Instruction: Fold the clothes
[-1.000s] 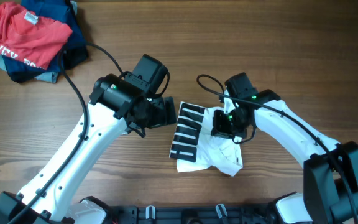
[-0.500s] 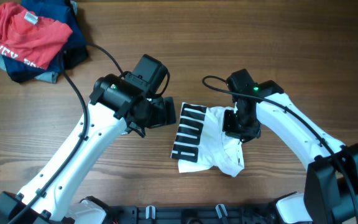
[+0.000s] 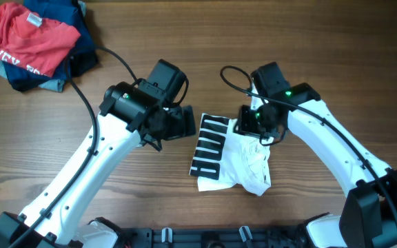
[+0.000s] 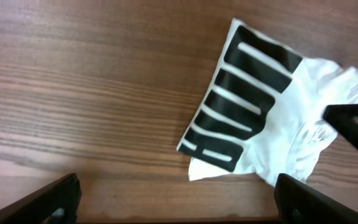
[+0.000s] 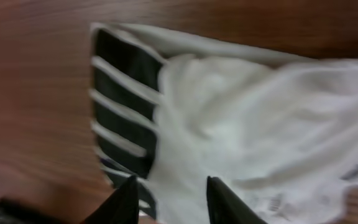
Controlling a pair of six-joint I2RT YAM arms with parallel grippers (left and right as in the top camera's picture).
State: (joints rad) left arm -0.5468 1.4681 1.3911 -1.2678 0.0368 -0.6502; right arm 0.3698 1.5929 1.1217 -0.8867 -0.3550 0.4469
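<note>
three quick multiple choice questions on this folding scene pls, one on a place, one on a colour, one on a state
1. Where does the red T-shirt lie?
A. under the right gripper
B. on the navy garments, top left of the overhead view
C. between the two arms

2. What colour is the striped print on the white shirt?
A. black
B. red
C. green

3. How do the left gripper's jaws stand?
A. shut on the white shirt
B. shut on nothing
C. wide open, holding nothing

Answers:
1 B: the red T-shirt rests on the navy garments in that corner of the table.
2 A: the striped print on the white shirt is black.
3 C: in the left wrist view the left gripper has its fingers far apart, with only bare wood between them.
</note>
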